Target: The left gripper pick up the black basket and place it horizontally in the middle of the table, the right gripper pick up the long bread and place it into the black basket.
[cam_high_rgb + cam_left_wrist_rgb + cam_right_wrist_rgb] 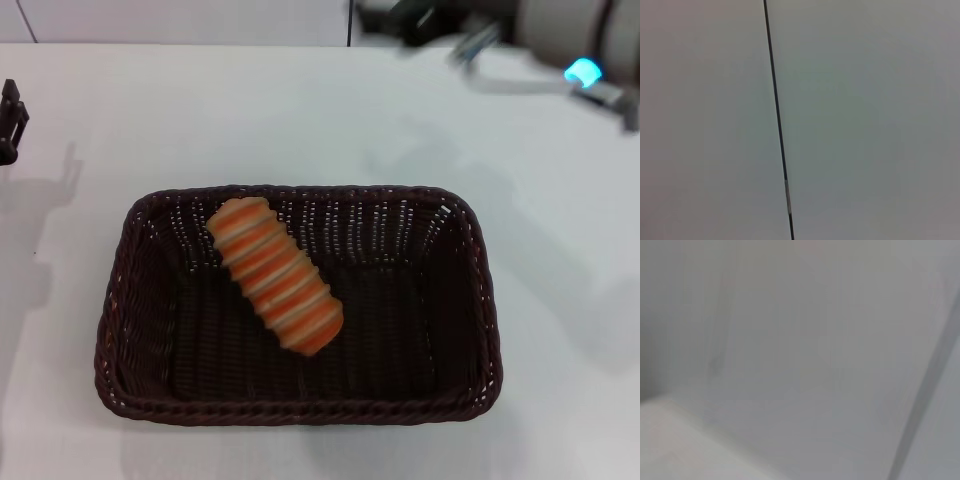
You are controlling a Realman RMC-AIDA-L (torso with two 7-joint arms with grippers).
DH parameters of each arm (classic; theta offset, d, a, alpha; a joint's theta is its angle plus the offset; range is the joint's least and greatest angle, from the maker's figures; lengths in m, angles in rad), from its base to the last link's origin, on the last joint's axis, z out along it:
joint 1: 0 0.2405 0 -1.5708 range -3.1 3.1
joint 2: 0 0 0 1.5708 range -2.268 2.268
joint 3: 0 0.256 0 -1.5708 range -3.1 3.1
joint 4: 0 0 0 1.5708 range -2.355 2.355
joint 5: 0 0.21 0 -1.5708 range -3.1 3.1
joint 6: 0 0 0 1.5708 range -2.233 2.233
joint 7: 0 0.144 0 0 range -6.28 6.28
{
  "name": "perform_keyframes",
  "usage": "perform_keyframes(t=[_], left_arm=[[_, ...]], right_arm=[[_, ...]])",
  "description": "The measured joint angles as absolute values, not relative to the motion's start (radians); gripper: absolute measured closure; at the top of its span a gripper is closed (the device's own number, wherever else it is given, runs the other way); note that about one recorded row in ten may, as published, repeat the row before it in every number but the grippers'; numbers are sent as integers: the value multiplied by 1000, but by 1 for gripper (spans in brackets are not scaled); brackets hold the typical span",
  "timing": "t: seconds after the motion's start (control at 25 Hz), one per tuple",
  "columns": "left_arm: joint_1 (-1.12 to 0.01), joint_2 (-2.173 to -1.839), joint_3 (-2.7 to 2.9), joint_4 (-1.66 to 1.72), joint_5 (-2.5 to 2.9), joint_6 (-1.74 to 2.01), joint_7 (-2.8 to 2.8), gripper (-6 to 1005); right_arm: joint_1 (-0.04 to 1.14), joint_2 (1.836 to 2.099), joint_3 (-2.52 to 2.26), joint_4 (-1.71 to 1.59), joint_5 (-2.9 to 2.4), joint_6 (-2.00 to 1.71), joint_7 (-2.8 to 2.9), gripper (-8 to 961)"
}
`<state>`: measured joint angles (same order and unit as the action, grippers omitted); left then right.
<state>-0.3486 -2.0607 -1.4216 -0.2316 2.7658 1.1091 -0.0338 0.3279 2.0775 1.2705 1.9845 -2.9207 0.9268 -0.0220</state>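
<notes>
The black basket (465, 300) sits lengthwise across the middle of the white table (300, 120) in the head view. Inside it the long bread (275, 275) lies diagonally on the basket floor, orange with cream stripes, touched by no gripper. My left gripper (10, 118) shows only as a black piece at the far left edge, well away from the basket. The right arm with its blue ring light (582, 72) is at the back right, and the right gripper (410, 22) is a dark blur at the top edge, above and behind the basket. Neither wrist view shows the basket or bread.
White table surface surrounds the basket on all sides. The left wrist view holds only a pale surface crossed by a thin dark seam (777, 120). A blurred pale surface fills the right wrist view.
</notes>
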Motion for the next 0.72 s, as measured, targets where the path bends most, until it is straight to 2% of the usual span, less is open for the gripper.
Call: perform_keyframes(t=[0.04,0.08,0.16,0.24,0.28,0.36,0.44,0.48,0.56,0.6,0.64,0.72], left_arm=[[-348,-2061,-1422,-232,2765,1109,-34,282],[-346,-2062,-1422,-232,2766,1109,-34,282],[-346,-2062,-1423,-232,2766,1109,-34,282],[-344,-2062,-1423,-230,2766,1111,-33,282],[-344,-2062,-1423,-230,2766,1111,-33,282],[-341,-2062,-1424,-229,2766,1114,-32,282],[-337,-2062,-1426,-230,2764,1117,-31,282],[-336,-2062,-1426,-231,2763,1119,-31,282],[-330,-2062,-1428,-231,2758,1128,-30,282],[-330,-2062,-1428,-231,2758,1128,-30,282],[-327,-2063,-1429,-232,2755,1131,-30,282],[-324,-2063,-1430,-232,2755,1132,-32,282]], right_arm=[[251,2077,1303,1939,-2921,730,-62,217],[251,2077,1303,1939,-2921,730,-62,217],[177,2079,1309,1886,-2921,525,-100,217],[34,2081,1280,1758,-2921,121,-158,217],[34,2081,1280,1758,-2921,121,-158,217],[-35,2084,1249,1658,-2921,-125,-194,217],[-102,2089,1195,1414,-2918,-597,-229,217],[-102,2089,1195,1414,-2918,-597,-229,217],[-90,2089,1128,1100,-2844,-1079,-234,217],[-90,2089,1128,1100,-2844,-1079,-234,217],[-63,2089,1061,933,-2710,-1323,-234,217],[-50,2089,1016,864,-2612,-1419,-235,217]])
